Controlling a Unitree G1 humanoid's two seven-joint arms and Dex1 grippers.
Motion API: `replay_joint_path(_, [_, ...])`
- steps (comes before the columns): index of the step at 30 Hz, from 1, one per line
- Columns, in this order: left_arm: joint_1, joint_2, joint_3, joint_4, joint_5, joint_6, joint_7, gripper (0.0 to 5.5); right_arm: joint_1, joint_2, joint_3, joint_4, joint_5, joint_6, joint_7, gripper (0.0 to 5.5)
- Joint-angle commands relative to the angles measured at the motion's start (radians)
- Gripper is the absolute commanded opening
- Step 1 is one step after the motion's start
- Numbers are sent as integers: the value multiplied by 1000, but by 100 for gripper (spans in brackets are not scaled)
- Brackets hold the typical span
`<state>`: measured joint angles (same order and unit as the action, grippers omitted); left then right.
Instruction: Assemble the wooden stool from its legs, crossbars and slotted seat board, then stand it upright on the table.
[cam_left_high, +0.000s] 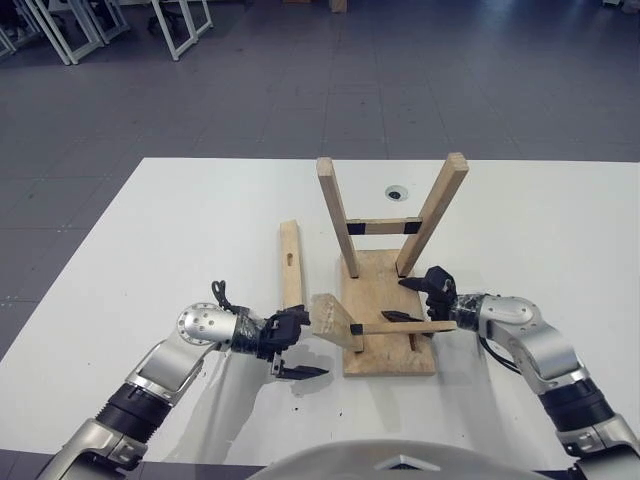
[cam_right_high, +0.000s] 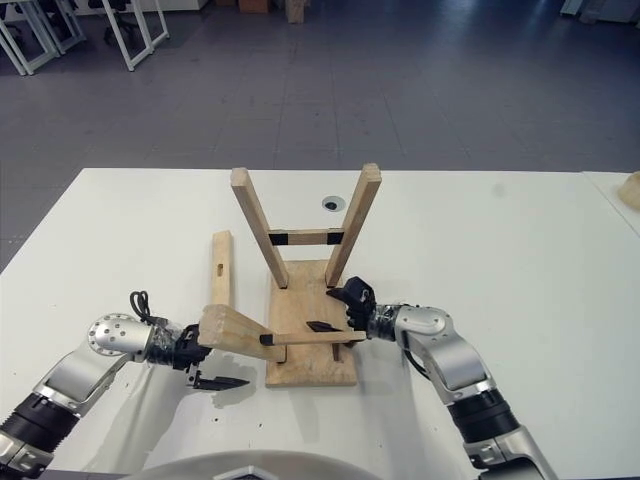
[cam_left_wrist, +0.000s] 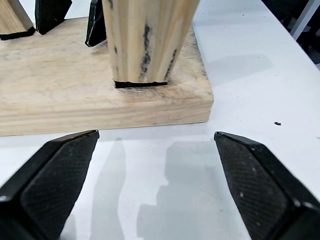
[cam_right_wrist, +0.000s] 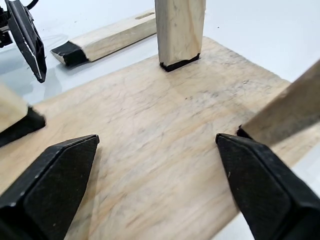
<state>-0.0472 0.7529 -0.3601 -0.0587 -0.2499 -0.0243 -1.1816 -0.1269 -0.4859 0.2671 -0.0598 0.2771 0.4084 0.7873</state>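
Both grippers are seen with fingers spread, nothing clamped. The left gripper (cam_left_high: 297, 347) is held low over the table (cam_left_high: 180, 230), a loose leg (cam_left_high: 291, 262) lying flat beyond it. A tilted leg (cam_left_high: 332, 318) is set into the seat board (cam_left_high: 380, 290), where two far legs (cam_left_high: 338, 215) are joined by a crossbar (cam_left_high: 385, 227). The right gripper (cam_left_high: 402, 300) is held over the board.

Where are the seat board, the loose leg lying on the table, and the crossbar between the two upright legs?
Seat board (cam_left_high: 378, 288), left eye view, bare wooden face.
Loose leg (cam_left_high: 291, 275), left eye view, middle of its length.
Crossbar (cam_left_high: 385, 226), left eye view, its wooden middle.
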Motion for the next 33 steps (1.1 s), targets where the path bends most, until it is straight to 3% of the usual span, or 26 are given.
replay_joint_path(1, [46, -2, 52, -58, 2, 70, 71, 426, -10, 23, -56, -48, 32, 88, -51, 432])
replay_joint_path(6, [129, -28, 88, -101, 23, 99, 163, 426, -43, 6, -229, -280, 193, 271, -106, 432])
replay_joint_path(8, [174, -21, 101, -120, 47, 95, 199, 426, -1, -59, -312, -323, 225, 315, -100, 432])
replay_joint_path(12, [220, -30, 163, -162, 81, 123, 301, 426, 120, -185, -372, -318, 178, 290, -61, 432])
replay_joint_path(17, [244, -166, 342, -330, 17, 358, 591, 426, 339, -395, -312, -292, -27, 108, 42, 432])
replay_joint_path(20, [239, -243, 400, -455, -54, 518, 708, 426, 431, -463, -265, -338, -98, 54, 88, 432])
replay_joint_path(27, [204, -369, 294, -530, 43, 967, 1012, 426, 385, -413, -183, -424, -134, 92, 58, 432])
replay_joint_path(33, [170, -481, 247, -525, 43, 1083, 1076, 426, 357, -392, -160, -433, -140, 111, 46, 432])
